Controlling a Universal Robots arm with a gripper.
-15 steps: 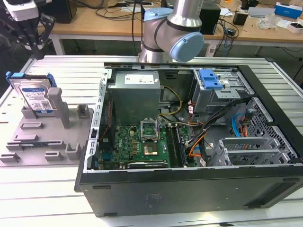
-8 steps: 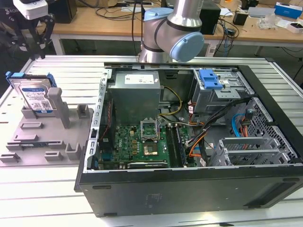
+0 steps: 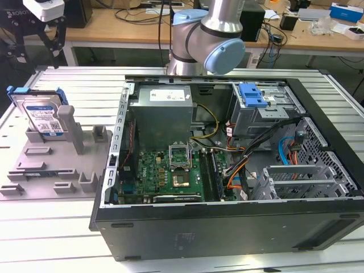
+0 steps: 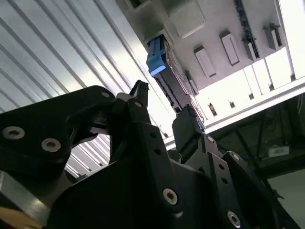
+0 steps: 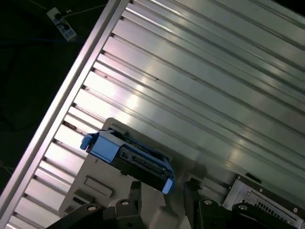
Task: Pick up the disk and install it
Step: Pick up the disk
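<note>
Where the ribbed metal table (image 3: 74, 79) spans the scene, an open black computer case (image 3: 227, 233) lies on its side across the middle and the exterior view's right. Inside are a green motherboard (image 3: 170, 170), a grey power supply (image 3: 162, 108) and loose cables. The grey-and-blue robot arm (image 3: 219, 34) rises behind the case at the top of the exterior view.

A flat grey fixture plate (image 3: 34, 170) sits on the table just beside the case, on the exterior view's left, with several slots and upright posts. The grey drive cage (image 3: 267, 116) sits in the case's far corner, towards the exterior view's right, with a blue latch piece (image 3: 252, 94) on top.

The disk (image 3: 40, 114) is on the fixture plate, well apart from the cage. It stands on edge and leans back, label facing out, blue rail around it, a grey post (image 3: 67, 122) right beside it.

The gripper (image 3: 48, 48) hangs above the disk, not touching it. The jaws are spread wide and hold nothing. In the second wrist view the two black fingers (image 4: 188, 126) frame a gap, and the disk (image 4: 164, 76) shows beyond it. In the first wrist view the fingertips (image 5: 135, 193) sit close to one blue end of the disk (image 5: 128, 155); contact is not visible.
</note>
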